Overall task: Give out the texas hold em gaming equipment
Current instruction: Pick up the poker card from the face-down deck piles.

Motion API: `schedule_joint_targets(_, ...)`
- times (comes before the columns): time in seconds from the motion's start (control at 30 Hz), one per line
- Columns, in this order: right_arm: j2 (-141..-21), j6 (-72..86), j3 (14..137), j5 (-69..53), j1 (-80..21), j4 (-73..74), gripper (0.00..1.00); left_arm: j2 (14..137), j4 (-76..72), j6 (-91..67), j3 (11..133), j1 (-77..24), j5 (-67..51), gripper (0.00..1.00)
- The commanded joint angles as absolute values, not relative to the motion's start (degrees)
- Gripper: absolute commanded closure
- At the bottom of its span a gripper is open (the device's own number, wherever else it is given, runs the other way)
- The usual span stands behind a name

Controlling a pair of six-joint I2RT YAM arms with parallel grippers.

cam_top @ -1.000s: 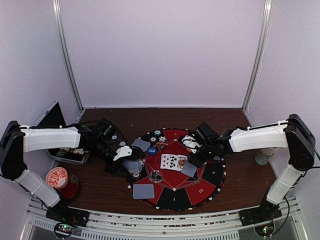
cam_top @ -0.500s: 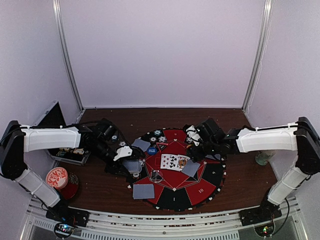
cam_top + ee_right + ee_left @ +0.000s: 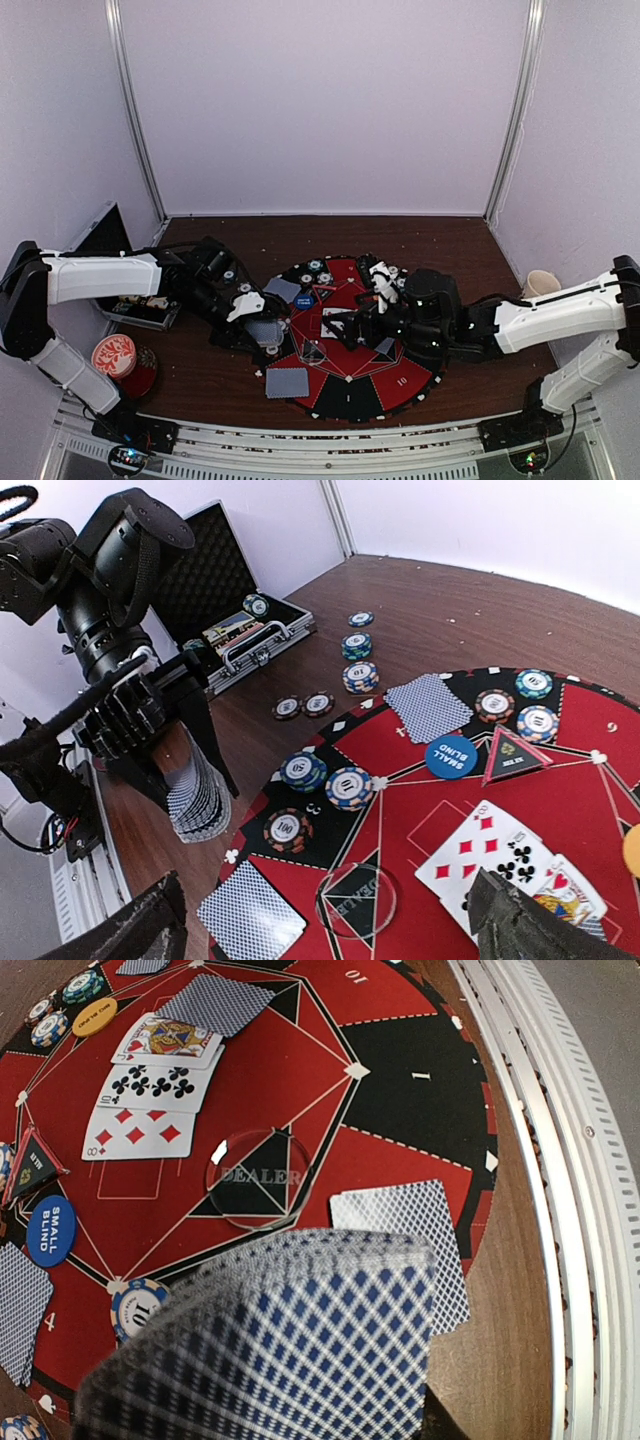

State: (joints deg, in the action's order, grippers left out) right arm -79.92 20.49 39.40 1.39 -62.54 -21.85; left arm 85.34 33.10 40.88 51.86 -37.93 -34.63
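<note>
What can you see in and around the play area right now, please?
mat: one, red and black, centre
face-up cards: three, white, mat's middle
face-down cards: several, grey-blue backs, around mat
deck: one, grey-blue backs, in left gripper
dealer disc: one, clear, mat's middle
blue button: one, on mat
orange button: one, on mat
chips: many, teal, white, red; on and beside mat
case: one, black, open, far left
patterned disc: one, red-white, near left
left gripper: shut on deck
right gripper: open, above mat

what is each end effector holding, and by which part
The left end effector grips the deck by its side edges at one end, the rest hanging free. The right end effector is open, holding nothing.
</note>
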Motion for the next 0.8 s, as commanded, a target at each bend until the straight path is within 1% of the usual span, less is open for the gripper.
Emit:
schedule_joint_targets(0.0, -88.0, 27.4, 41.5, 3.5, -65.1, -34.1, 0.0, 85.2, 32.4, 41.6, 52.3, -38.2, -35.3, 0.61)
schedule_joint_targets(0.23, -99.9, 35.1, 48.7, 2.7, -66.4, -39.5, 0.0, 84.9, 32.4, 41.7, 52.2, -38.2, -35.5, 0.61)
schedule_joint_targets(0.33, -102.3, 37.7, 50.3, 2.5, -66.6, -41.6, 0.0, 84.9, 32.4, 41.7, 52.1, -38.2, -35.5, 0.61)
schedule_joint_targets(0.77, -110.5, 41.2, 58.2, 1.4, -67.0, -38.9, 0.0, 85.0, 32.4, 41.6, 52.2, -38.2, -35.5, 0.61)
